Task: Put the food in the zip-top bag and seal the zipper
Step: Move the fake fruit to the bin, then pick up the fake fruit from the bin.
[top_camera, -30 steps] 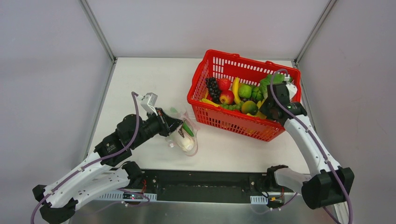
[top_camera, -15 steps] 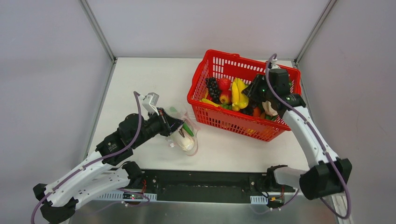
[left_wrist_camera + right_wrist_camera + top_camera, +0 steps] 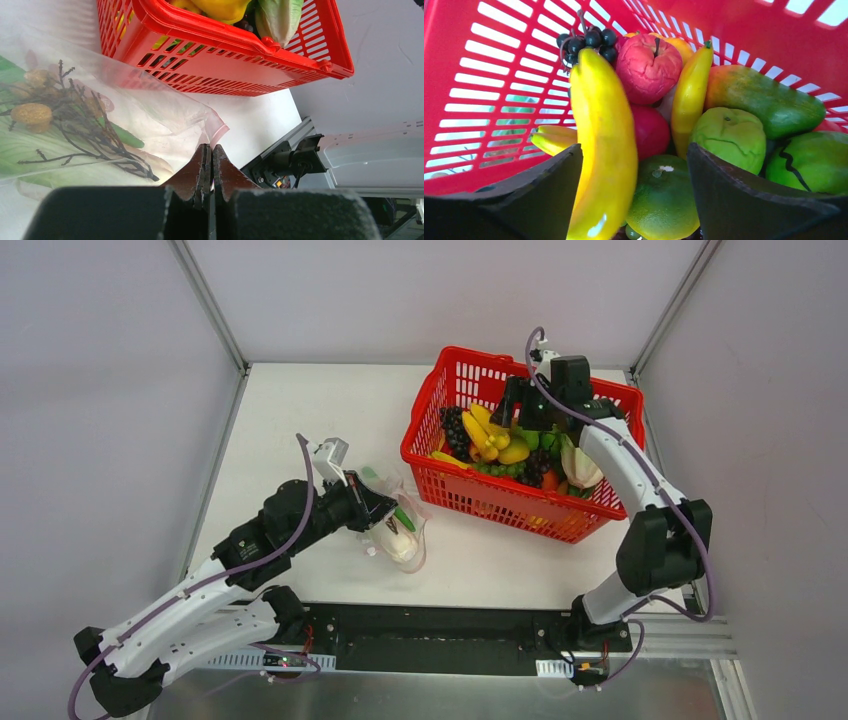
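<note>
The clear zip-top bag [image 3: 398, 528] lies on the white table left of the basket, with a long green vegetable [image 3: 123, 135] and a white piece [image 3: 399, 543] inside. My left gripper [image 3: 211, 148] is shut on the bag's pink zipper strip [image 3: 218, 131] at its mouth edge. My right gripper [image 3: 634, 150] is open, down inside the red basket [image 3: 500, 502]. A yellow banana [image 3: 604, 145] lies between its fingers, against the left one, over a round green fruit [image 3: 664, 200]. In the top view the right gripper [image 3: 512, 415] hangs beside the banana bunch [image 3: 490, 435].
The basket [image 3: 499, 75] also holds a red apple [image 3: 649, 67], black grapes [image 3: 589, 37], a green mango [image 3: 764, 97] and other green fruits. Its near wall [image 3: 225, 45] stands close to the bag. Grey walls enclose the table.
My right arm swung from the basket's right end to its back middle and its jaws opened wider. The banana bunch shifted left. The left gripper kept its hold on the bag.
</note>
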`<move>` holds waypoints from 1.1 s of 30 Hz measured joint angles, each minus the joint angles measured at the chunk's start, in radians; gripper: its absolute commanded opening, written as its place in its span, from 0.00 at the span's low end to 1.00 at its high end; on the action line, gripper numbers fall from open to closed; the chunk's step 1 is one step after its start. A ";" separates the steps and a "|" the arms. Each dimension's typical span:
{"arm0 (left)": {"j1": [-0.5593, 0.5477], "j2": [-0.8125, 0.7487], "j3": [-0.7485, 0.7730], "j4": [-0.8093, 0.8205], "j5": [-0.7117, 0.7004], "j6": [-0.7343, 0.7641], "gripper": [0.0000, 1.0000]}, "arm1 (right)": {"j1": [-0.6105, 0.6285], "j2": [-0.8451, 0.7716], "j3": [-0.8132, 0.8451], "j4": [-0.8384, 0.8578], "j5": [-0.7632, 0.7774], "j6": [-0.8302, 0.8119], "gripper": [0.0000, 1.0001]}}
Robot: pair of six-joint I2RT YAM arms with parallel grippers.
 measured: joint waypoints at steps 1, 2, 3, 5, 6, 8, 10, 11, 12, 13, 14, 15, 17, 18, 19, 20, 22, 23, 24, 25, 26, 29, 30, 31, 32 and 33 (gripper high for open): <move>0.000 0.000 0.000 0.000 0.000 -0.002 0.00 | -0.002 0.000 0.006 -0.009 0.001 0.003 0.84; 0.000 -0.001 0.000 0.000 0.000 -0.002 0.00 | -0.003 -0.003 0.017 -0.022 0.006 0.006 0.86; 0.000 -0.001 0.000 0.000 0.000 -0.003 0.00 | -0.003 -0.007 0.026 -0.031 0.013 0.013 0.87; 0.000 -0.001 0.000 0.000 0.000 -0.005 0.00 | -0.005 -0.023 0.037 -0.052 0.032 0.032 0.89; 0.000 -0.001 0.000 0.000 0.000 -0.005 0.00 | -0.005 -0.037 0.040 -0.064 0.042 0.047 0.90; 0.000 -0.001 0.000 0.000 0.000 -0.005 0.00 | -0.005 -0.074 0.046 -0.087 0.050 0.084 0.90; 0.000 0.002 0.000 0.001 0.000 -0.005 0.00 | -0.003 -0.117 0.047 -0.098 0.050 0.122 0.90; 0.000 0.004 0.000 0.002 0.000 -0.005 0.00 | 0.002 -0.140 0.048 -0.102 0.050 0.143 0.90; 0.000 0.008 0.000 0.005 0.000 -0.005 0.00 | 0.007 -0.155 0.049 -0.105 0.050 0.157 0.90; 0.000 0.015 0.000 0.010 0.001 -0.005 0.00 | 0.020 -0.171 0.052 -0.107 0.052 0.174 0.88; 0.000 0.018 0.000 0.011 0.002 -0.005 0.00 | 0.023 -0.175 0.055 -0.106 0.056 0.185 0.86; 0.000 0.022 0.000 0.012 0.002 -0.005 0.00 | 0.057 -0.176 0.060 -0.107 0.063 0.198 0.85; 0.000 0.029 0.000 0.014 0.010 -0.006 0.00 | 0.104 -0.156 0.071 -0.113 0.074 0.224 0.83; 0.000 0.030 0.000 0.014 0.015 -0.006 0.00 | 0.123 -0.137 0.077 -0.117 0.080 0.235 0.83; 0.000 0.030 0.000 0.014 0.018 -0.006 0.00 | 0.143 -0.110 0.085 -0.124 0.095 0.248 0.82; 0.000 0.029 0.000 0.014 0.019 -0.006 0.00 | 0.153 -0.087 0.090 -0.132 0.108 0.258 0.81; 0.000 0.023 0.000 0.011 0.019 -0.006 0.00 | 0.161 -0.028 0.098 -0.158 0.139 0.287 0.79; 0.000 0.016 0.000 0.007 0.018 -0.006 0.00 | 0.161 -0.001 0.098 -0.175 0.151 0.304 0.78; 0.000 0.008 0.000 0.004 0.018 -0.006 0.00 | 0.161 0.020 0.098 -0.192 0.159 0.319 0.77; 0.000 -0.001 0.000 0.003 0.016 -0.006 0.00 | 0.161 0.033 0.097 -0.203 0.161 0.329 0.76; 0.000 -0.009 0.000 0.002 0.014 -0.006 0.00 | 0.161 0.044 0.095 -0.209 0.163 0.343 0.76; 0.000 -0.027 0.000 -0.001 0.003 -0.006 0.00 | 0.172 0.043 0.093 -0.214 0.164 0.371 0.69; 0.000 -0.029 0.000 -0.001 -0.002 -0.006 0.00 | 0.175 0.040 0.092 -0.217 0.163 0.377 0.67; 0.000 -0.030 0.000 -0.001 -0.005 -0.006 0.00 | 0.181 0.039 0.090 -0.225 0.159 0.384 0.66; 0.000 -0.030 0.000 -0.001 -0.005 -0.006 0.00 | 0.185 0.039 0.089 -0.233 0.159 0.390 0.64; 0.000 -0.030 0.000 -0.001 -0.006 -0.006 0.00 | 0.190 0.039 0.086 -0.239 0.159 0.397 0.65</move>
